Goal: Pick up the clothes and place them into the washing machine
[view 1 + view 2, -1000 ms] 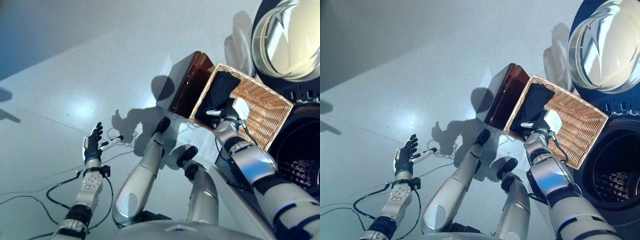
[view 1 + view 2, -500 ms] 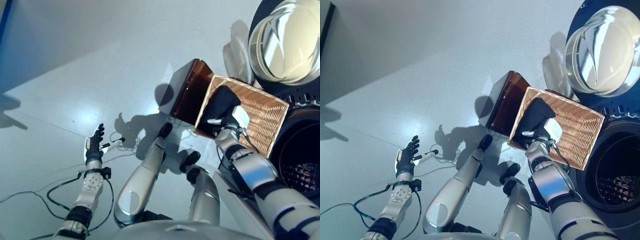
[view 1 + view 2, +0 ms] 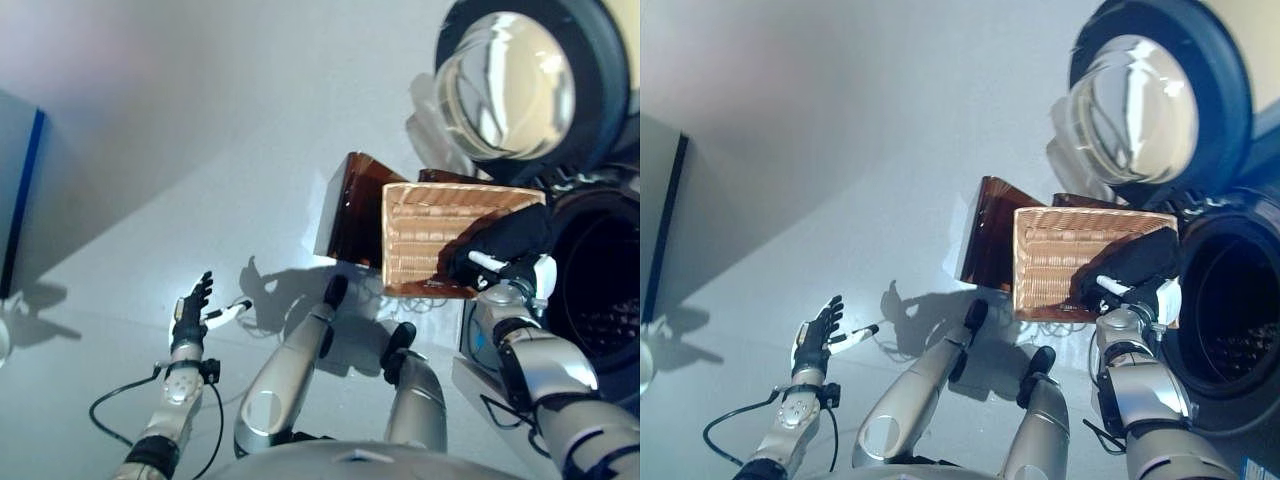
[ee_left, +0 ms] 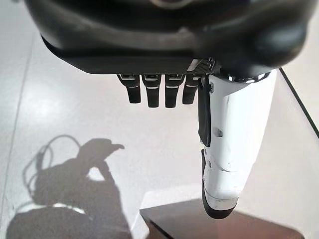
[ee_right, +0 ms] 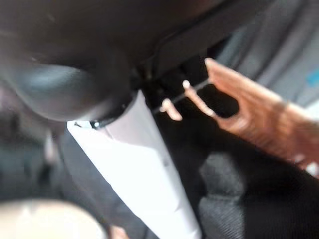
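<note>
My right hand [image 3: 518, 271] is shut on a dark cloth and holds it lifted toward the washing machine's drum opening [image 3: 600, 290]. The dark cloth [image 3: 515, 235] is bunched at the basket's machine-side edge, in the hand. In the right wrist view the white thumb [image 5: 144, 164] lies against the dark cloth, with the wicker rim [image 5: 249, 114] apart to the right. My left hand [image 3: 190, 315] is open and empty, low over the floor at the left.
The dark brown box [image 3: 350, 205] stands left of the basket. The machine's round glass door [image 3: 510, 85] hangs open above the basket. A dark-edged panel [image 3: 25, 190] stands at the far left. Pale floor stretches between the left hand and the box.
The right hand has closed on the dark cloth and lifted it toward the drum; the cloth is now at the basket's machine-side edge. The camera has shifted. The left hand stays open.
</note>
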